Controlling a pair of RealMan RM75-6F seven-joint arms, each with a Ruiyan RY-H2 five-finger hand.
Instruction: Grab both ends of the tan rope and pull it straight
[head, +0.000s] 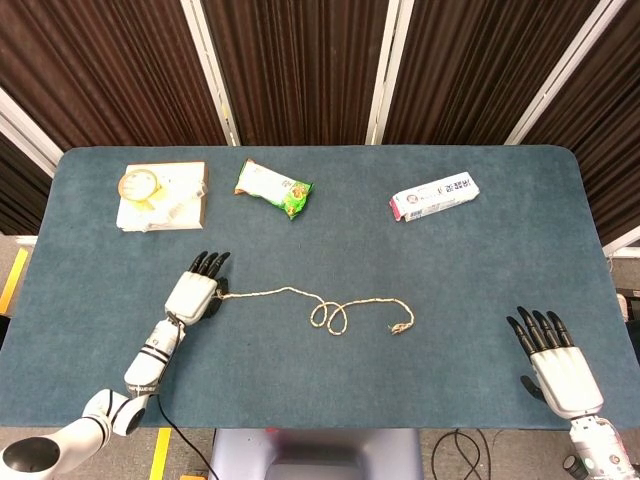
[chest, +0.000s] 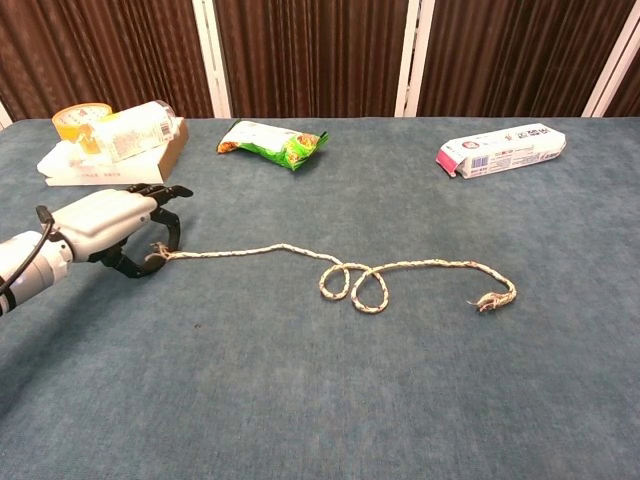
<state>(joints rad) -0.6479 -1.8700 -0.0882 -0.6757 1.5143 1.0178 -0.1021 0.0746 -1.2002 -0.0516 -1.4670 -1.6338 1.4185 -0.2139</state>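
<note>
The tan rope lies slack on the blue table, with a double loop in its middle. Its right frayed end lies free. My left hand is at the left frayed end. The fingers arch over that end and the thumb curls under it, with a small gap between them. The rope is not lifted. My right hand is held above the table with fingers spread near the front right edge, far from the rope. It shows in the head view only.
At the back left a tape roll and a clear packet lie on a flat box. A green snack bag is at the back middle. A white-and-pink packet lies at the back right.
</note>
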